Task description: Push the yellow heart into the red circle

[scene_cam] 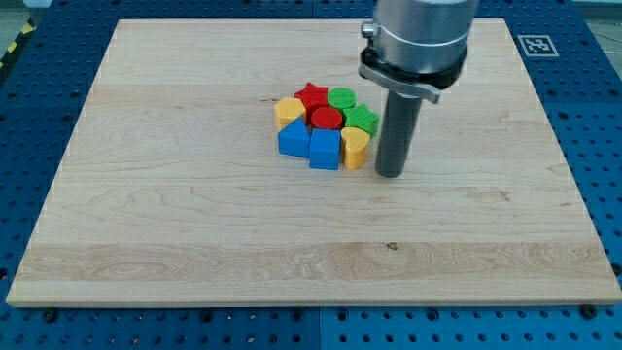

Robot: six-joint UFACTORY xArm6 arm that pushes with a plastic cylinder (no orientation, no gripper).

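Observation:
The yellow heart [355, 147] lies at the right end of a tight cluster of blocks near the board's middle. The red circle [327, 120] sits just up and left of it, touching or nearly touching. My tip [390, 174] rests on the board just right of the yellow heart, a small gap between them. Around the red circle are a red star [311, 95], a green circle [341, 98], a green block [362, 120], a yellow block [289, 111], and two blue blocks [293, 140] [325, 150].
The wooden board [175, 214] lies on a blue perforated table. A black-and-white marker [537, 45] sits at the board's upper right corner. The arm's grey body [418, 39] hangs above the cluster's right side.

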